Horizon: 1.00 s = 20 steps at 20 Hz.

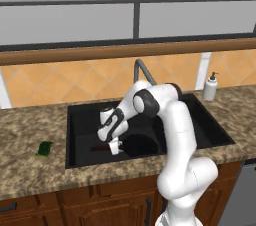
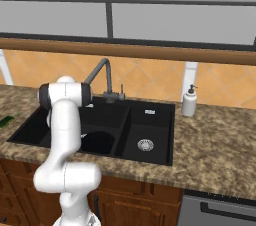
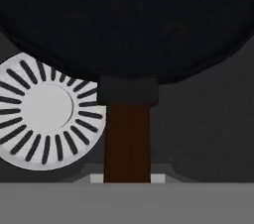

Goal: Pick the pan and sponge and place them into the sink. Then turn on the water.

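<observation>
So the claw [image 1: 114,146] is down inside the big left basin of the sink [image 1: 80,115], clamped tight on the handle [image 3: 127,141] of the pan [image 3: 124,20]. In the hand view the brown handle runs straight up from between the fingertips to the round black pan body, so the pan's long axis lines up with the way the claw is looking. In the left base view the handle end [image 1: 98,148] pokes out toward the left side of the basin while the pan body sits to the right, low in the basin. Can't tell if it's actually resting on the bottom. A silver drain [image 3: 44,111] sits just beside the handle, partly under the pan's rim. The sponge [image 1: 45,148] is lying flat on the surface [image 1: 30,165], left of the sink and well apart from it.
</observation>
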Available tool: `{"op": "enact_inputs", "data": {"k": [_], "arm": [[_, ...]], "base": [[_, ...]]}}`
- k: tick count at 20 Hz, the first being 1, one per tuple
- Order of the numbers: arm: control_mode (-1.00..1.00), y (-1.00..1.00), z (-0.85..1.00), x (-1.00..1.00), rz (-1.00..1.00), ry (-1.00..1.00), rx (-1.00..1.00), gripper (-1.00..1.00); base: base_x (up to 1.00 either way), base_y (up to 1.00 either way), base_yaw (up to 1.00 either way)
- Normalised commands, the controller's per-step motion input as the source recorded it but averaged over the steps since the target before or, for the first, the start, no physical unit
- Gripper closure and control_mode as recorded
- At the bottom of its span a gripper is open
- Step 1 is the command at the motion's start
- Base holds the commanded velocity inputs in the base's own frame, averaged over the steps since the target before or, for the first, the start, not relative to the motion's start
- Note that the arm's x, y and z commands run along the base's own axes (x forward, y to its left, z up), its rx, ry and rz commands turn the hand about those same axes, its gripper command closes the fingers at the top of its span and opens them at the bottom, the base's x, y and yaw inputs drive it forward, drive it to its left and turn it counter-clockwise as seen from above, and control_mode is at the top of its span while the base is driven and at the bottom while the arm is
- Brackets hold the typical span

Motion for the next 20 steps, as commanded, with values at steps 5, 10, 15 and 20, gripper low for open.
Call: {"op": "enact_inputs", "data": {"k": [5,10,15,20], "arm": [[-1.0,0.45,-0.44,0.34,-0.08,-0.04,0.0,1.0],[-1.0,0.36,-0.31,0.43,-0.11,0.0,0.0,1.0],[-1.0,0.15,-0.11,0.17,-0.07,0.04,-0.01,-1.0],[-1.0,0.05,0.0,0.02,0.0,0.01,-0.01,-1.0]], "base": [[0.0,0.0,0.0],[0.0,0.0,0.0],[0.0,0.0,0.0],[0.0,0.0,0.0]]}}
